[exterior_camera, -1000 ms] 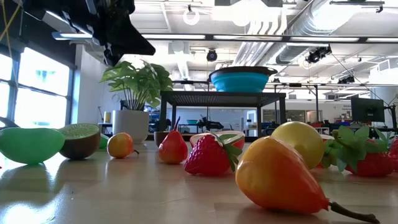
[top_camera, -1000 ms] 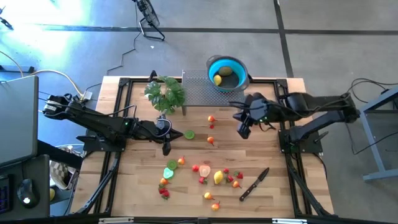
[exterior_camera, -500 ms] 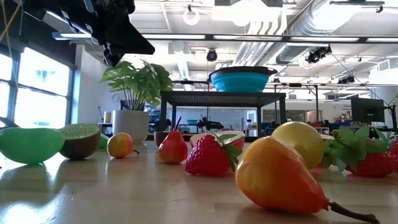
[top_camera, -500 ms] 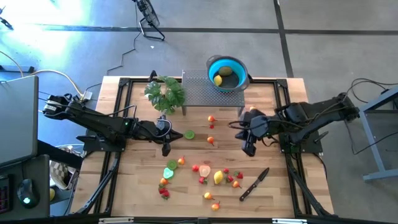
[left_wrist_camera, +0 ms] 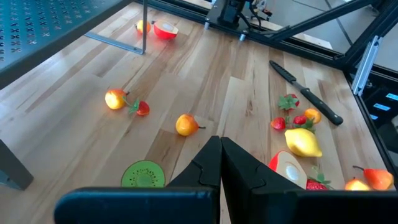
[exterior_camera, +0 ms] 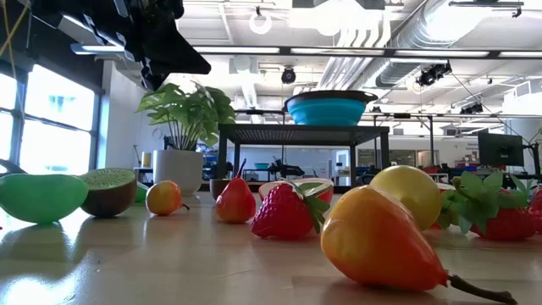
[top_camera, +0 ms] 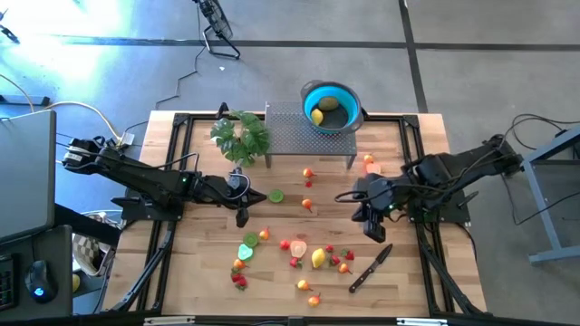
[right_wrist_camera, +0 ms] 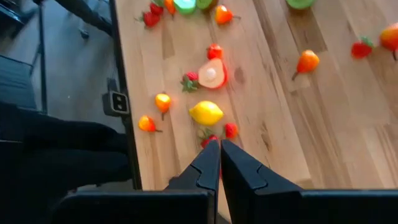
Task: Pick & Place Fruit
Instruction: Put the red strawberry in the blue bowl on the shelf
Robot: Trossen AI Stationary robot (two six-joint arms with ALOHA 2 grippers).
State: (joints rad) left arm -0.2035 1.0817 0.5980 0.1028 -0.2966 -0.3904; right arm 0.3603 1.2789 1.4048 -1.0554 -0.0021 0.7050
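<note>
Small toy fruits lie scattered on the wooden table: a lemon (top_camera: 318,258), a kiwi half (top_camera: 275,196), strawberries (top_camera: 295,262) and small pears (top_camera: 308,205). The blue bowl (top_camera: 331,107) stands on a perforated metal rack (top_camera: 304,136) at the far edge, with a lemon (top_camera: 317,117) and a brown fruit inside. My right gripper (top_camera: 374,232) hangs shut and empty above the table right of the middle, tipped down, the lemon (right_wrist_camera: 206,113) ahead of it. My left gripper (top_camera: 242,217) hovers shut and empty left of the middle, near the kiwi half (left_wrist_camera: 144,176).
A black-handled knife (top_camera: 370,269) lies near the front right, close to my right gripper. A potted leafy plant (top_camera: 241,136) stands at the rack's left end. Two more fruit pieces (top_camera: 370,164) lie by the rack's right leg. Black frame rails run along both table sides.
My right gripper has swung away from the rack toward the table's near edge, sinking a little and tipping further downward, and has stayed shut. It now hangs just short of the knife's tip. No fruit has moved.
</note>
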